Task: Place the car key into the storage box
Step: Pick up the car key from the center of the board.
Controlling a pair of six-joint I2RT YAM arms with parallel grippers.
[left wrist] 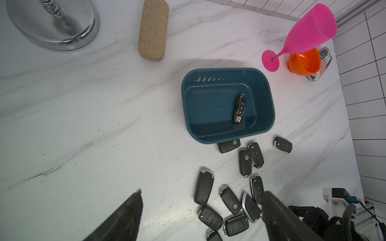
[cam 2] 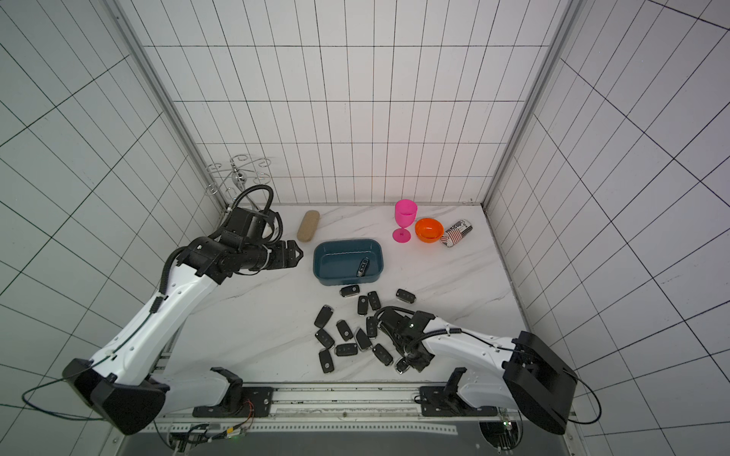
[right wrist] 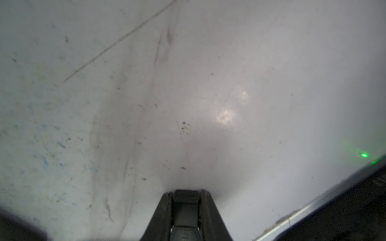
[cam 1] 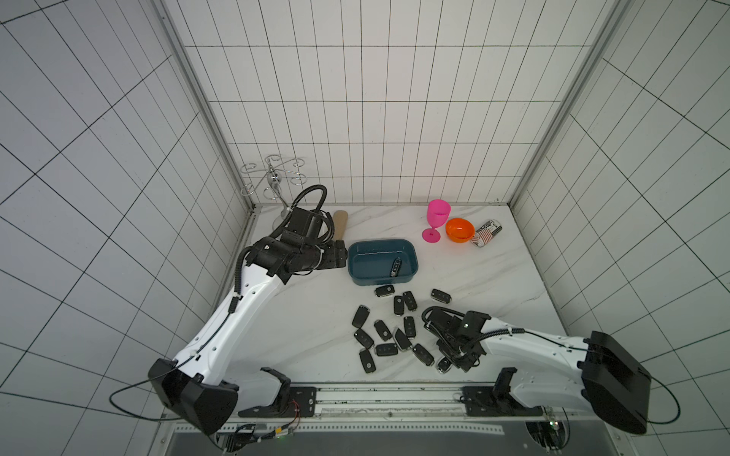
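Black car key [right wrist: 186,217] pinched in my right gripper [right wrist: 186,195], jaws clamped tight; rest of key cut off at frame edge. From above, wrist [cam 1: 470,323] hides most of grip. Storage box [cam 1: 381,281] well beyond it, just ahead of left gripper [cam 2: 294,254], spread wide, holding nothing.

keys [cam 1: 360,316] 14 | box [cam 1: 371,258] 1 | goblet [cam 1: 438,213] 1 | bowl [cam 1: 459,229] 1 | can [cam 1: 486,233] 1 | case [cam 2: 308,225] 1 | rack [left wrist: 62,31] 1

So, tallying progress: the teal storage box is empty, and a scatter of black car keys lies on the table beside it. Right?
Not empty. The left wrist view shows one chrome-trimmed car key lying inside the teal storage box. The black car keys do lie on the table beside it.
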